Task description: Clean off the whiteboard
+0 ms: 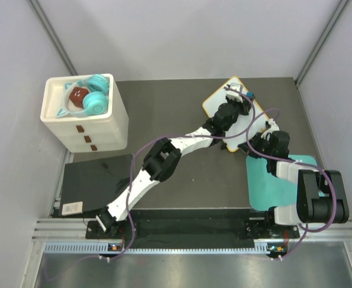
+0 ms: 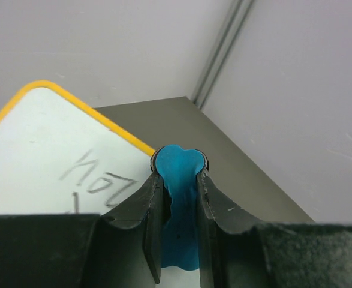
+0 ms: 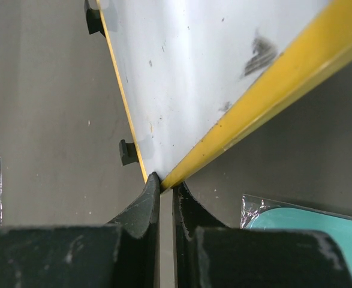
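1. A white plastic box with drawers (image 1: 86, 129) stands at the upper left of the dark grey table (image 1: 181, 102). Teal round headphones (image 1: 92, 99) lie in its open top.
2. A flat black rectangle mat (image 1: 98, 180) lies at the lower left.
3. A teal flat mat (image 1: 271, 186) lies at the lower right, under the right arm. It is near the board.
4. The small white whiteboard with a thin yellow frame (image 1: 217, 102) lies at the upper right of the table, turned like a diamond. Both arms reach over it and hide much of it from above.
5. In the left wrist view the board has thin grey scribbles (image 2: 98, 177) near its yellow edge.
6. In the right wrist view there is a dark smudge (image 3: 259, 48) on the white part. Two small black clips (image 3: 126, 152) stick out from one edge.
7. The left gripper (image 2: 178, 180) is pressed tight on a small blue soft piece (image 2: 177, 159). The piece sits at the board's yellow edge.
8. The right gripper (image 3: 165, 187) is at the bottom of its view. It pinches one corner of the board between its two black fingers (image 3: 146, 201).
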